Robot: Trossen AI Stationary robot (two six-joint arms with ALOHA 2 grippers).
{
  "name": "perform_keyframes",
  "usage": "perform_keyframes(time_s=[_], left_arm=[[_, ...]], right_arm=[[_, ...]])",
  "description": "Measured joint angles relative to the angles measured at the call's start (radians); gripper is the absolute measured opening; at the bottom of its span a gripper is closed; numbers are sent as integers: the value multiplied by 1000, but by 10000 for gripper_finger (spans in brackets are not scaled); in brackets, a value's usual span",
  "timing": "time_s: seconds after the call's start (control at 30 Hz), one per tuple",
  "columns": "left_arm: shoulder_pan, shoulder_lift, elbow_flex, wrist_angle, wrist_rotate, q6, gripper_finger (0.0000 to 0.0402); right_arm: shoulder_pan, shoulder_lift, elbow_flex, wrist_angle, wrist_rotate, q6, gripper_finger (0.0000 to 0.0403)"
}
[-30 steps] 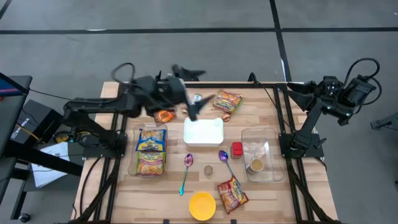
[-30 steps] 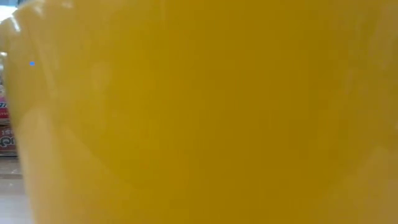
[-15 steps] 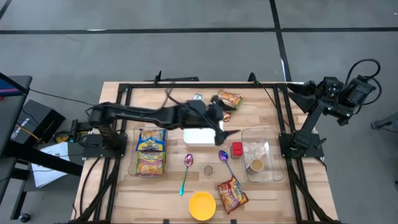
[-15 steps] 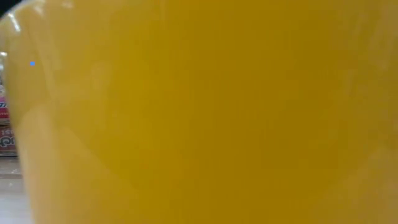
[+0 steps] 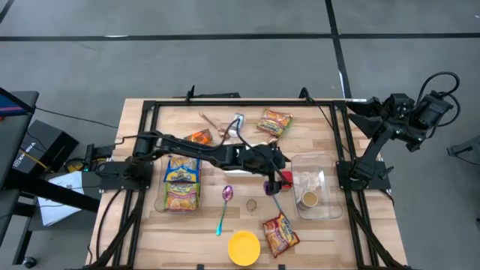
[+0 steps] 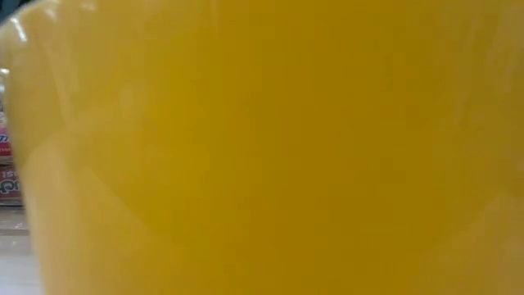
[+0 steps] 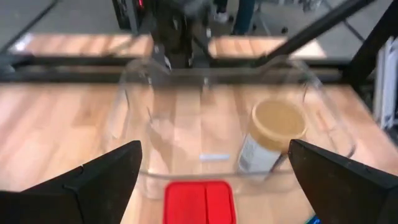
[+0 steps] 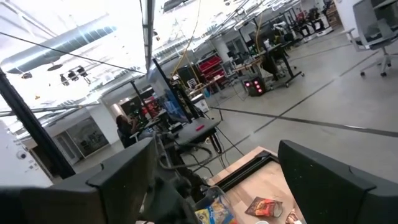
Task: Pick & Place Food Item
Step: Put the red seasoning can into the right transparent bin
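Looking down on the desk (image 5: 142,120), we see a clear plastic tub (image 5: 315,185) toward the right side, holding a small jar with a tan lid (image 5: 308,199); in the left wrist view the same tub (image 7: 155,81) holds that jar (image 7: 271,140) on one side, a pale, see-through wrapper beside it. A yellow bowl (image 5: 244,247) stands at the near edge; we cannot tell what is inside it, and its wall (image 6: 262,147) fills the low view.

Our left gripper (image 5: 274,174) reaches across the middle of the desk, fingers (image 7: 93,177) spread wide and holding nothing. The small red packet (image 5: 286,180) lies just beside the tub's left wall, between those fingers in the wrist view (image 7: 199,202), untouched as far as we can tell.

Around it we see a purple spoon (image 5: 271,191) just near of the gripper, a second spoon with a teal handle (image 5: 224,208) to the left, two yellow noodle packs (image 5: 182,181) farther left, an orange snack bag (image 5: 280,233) near the bowl, and another snack bag (image 5: 274,121) at the far side.

Our right gripper (image 8: 214,180) waits raised off the desk's right edge, fingers apart and empty.
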Motion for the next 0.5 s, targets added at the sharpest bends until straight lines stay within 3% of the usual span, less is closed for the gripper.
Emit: perform_keyframes(time_s=[0.5], left_arm=[[-6,91,-7,1,-71,8,400]], right_arm=[[0,0,0,-16,-1,0,333]])
